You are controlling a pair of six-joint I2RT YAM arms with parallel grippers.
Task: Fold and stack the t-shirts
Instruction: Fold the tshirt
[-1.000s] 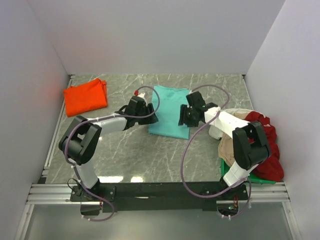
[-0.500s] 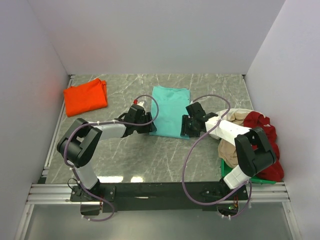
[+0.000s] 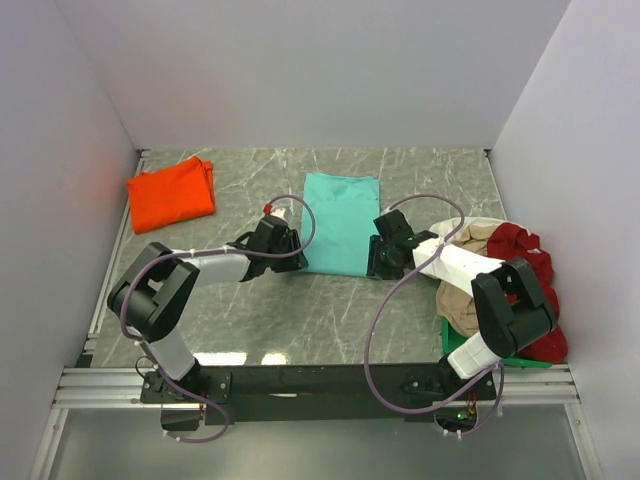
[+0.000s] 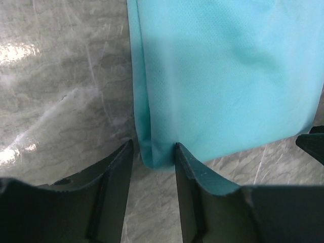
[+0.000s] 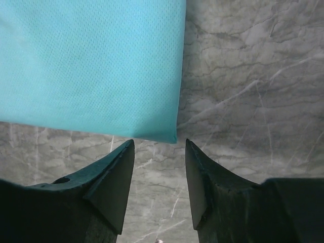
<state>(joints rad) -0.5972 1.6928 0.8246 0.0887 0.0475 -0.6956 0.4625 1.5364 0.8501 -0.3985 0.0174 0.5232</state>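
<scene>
- Pile of t-shirts [image 3: 535,325] at the near right of the table [image 3: 290,320]: a loose, unfolded heap. Dark red on top, beige beside it, a green edge underneath on the near side, a bit of white toward the centre. The right arm's elbow is over it.
- Left gripper [image 4: 152,147] low at the table, jaws apart, straddling the near-left corner of the teal t-shirt [image 4: 228,71]. The cloth corner sits between the tips with one finger about touching the fabric edge, not pinched.
- Right gripper [image 5: 158,144] also low, jaws apart. The near-right corner of the teal t-shirt is just ahead of the gap, not between the fingers.
- Teal t-shirt folded into a flat rectangle mid-table, long side running away from the arms, both grippers at its near edge.
- Orange t-shirt [image 3: 172,192] folded at the far left of the table, well apart from the teal t-shirt.
</scene>
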